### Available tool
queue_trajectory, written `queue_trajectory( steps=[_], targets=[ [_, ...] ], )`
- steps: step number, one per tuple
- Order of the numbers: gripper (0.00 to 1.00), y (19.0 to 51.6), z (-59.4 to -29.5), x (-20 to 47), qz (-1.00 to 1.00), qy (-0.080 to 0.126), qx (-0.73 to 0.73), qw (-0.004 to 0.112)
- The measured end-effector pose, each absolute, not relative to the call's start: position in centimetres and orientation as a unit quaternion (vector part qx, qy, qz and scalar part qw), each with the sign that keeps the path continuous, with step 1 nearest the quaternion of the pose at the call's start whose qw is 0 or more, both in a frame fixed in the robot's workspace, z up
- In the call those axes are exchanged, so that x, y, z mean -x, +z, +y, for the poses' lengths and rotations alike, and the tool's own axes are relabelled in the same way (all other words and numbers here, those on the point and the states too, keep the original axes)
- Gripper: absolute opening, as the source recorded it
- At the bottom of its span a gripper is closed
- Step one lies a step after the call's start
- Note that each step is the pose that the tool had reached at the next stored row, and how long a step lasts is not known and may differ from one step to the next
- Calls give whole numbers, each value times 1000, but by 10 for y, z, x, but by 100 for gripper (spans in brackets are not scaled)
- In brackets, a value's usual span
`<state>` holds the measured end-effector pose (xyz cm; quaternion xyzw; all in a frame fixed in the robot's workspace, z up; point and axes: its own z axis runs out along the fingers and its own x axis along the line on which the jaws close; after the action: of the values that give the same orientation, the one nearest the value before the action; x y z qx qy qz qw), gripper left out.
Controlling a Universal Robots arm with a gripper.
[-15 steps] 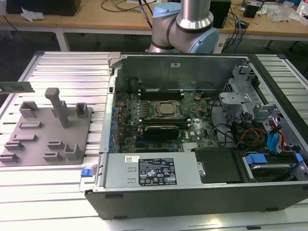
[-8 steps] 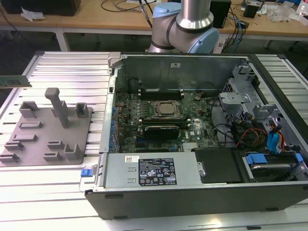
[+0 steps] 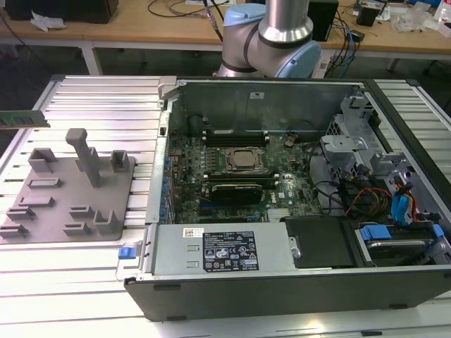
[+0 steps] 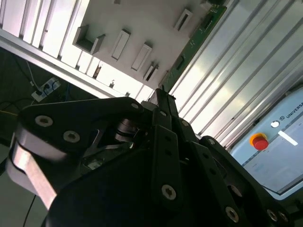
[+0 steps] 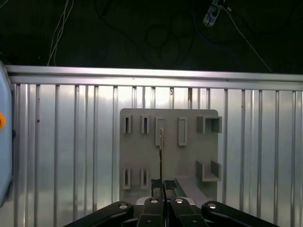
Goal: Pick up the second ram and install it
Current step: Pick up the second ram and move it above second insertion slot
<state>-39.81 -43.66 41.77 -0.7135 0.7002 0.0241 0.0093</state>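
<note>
The second ram (image 3: pixel 25 118), a thin green board, hangs in the air above the table at the exterior view's left edge, beyond the grey fixture (image 3: pixel 70 190). In the first wrist view my gripper (image 5: pixel 163 184) is shut on the ram (image 5: pixel 162 153), which is seen edge-on as a thin line over the fixture plate (image 5: pixel 189 156). In the second wrist view the green stick (image 4: pixel 199 35) runs out from between the black fingers (image 4: pixel 158 123) of my gripper (image 4: pixel 163 100), above the fixture (image 4: pixel 142 19).
An open computer case (image 3: pixel 394 296) lies at the exterior view's right, with the motherboard (image 3: pixel 232 169) and long black slots (image 3: pixel 236 134) inside. The arm's base (image 3: pixel 264 35) stands behind it. A pendant with a red button (image 4: pixel 259 141) lies on the ribbed aluminium table (image 3: pixel 106 105).
</note>
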Motion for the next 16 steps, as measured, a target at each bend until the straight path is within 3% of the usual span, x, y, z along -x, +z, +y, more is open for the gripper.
queue_trajectory(
  steps=[16],
  targets=[
    [9,418,-437,362,700,24,713,9]
  ],
)
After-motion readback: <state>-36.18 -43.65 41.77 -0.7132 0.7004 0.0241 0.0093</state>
